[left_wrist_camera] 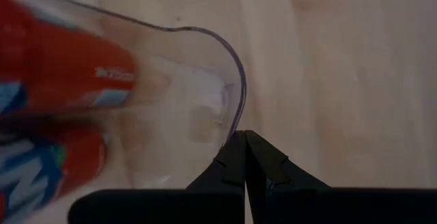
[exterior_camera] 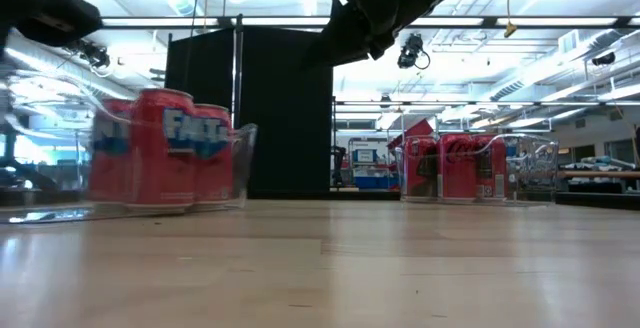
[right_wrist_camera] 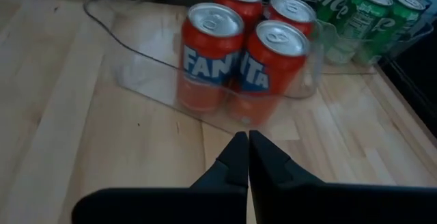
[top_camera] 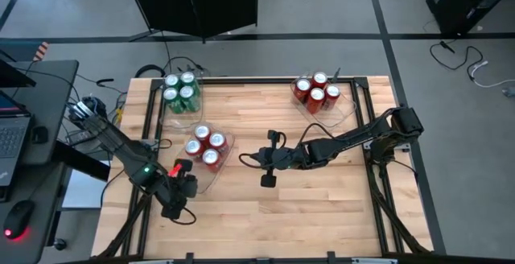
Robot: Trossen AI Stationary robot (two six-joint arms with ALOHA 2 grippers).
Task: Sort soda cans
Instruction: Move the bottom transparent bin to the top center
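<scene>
left gripper (top_camera: 172, 210): clenched on the thin rim, fingertips pressed together right at the rounded lip of the middle tray (left_wrist_camera: 235, 87)
right gripper (top_camera: 267, 180): clenched too and empty, hovering over bare table (top_camera: 322, 208) just beside that same tray, pointed at it
risk, left: any push forward from here likely to nudge the thin clear wall, sliding the tray or tipping the orange cans (top_camera: 206, 145) inside
risk, right: shut fingers cannot straddle a can; a descent as is would probably meet bare table rather than grasp
risk, shared: both arms near one tray, so a clash over it possible
left arm pose: reaching in from the table's left edge, bent low, wrist near the front
right arm pose: stretched long from the right side toward the centre, wrist raised
green cans (top_camera: 182, 92): four in the far left tray
red cans (top_camera: 317, 90): four in the far right tray
sorting: looks done, each kind in its own tray
</scene>
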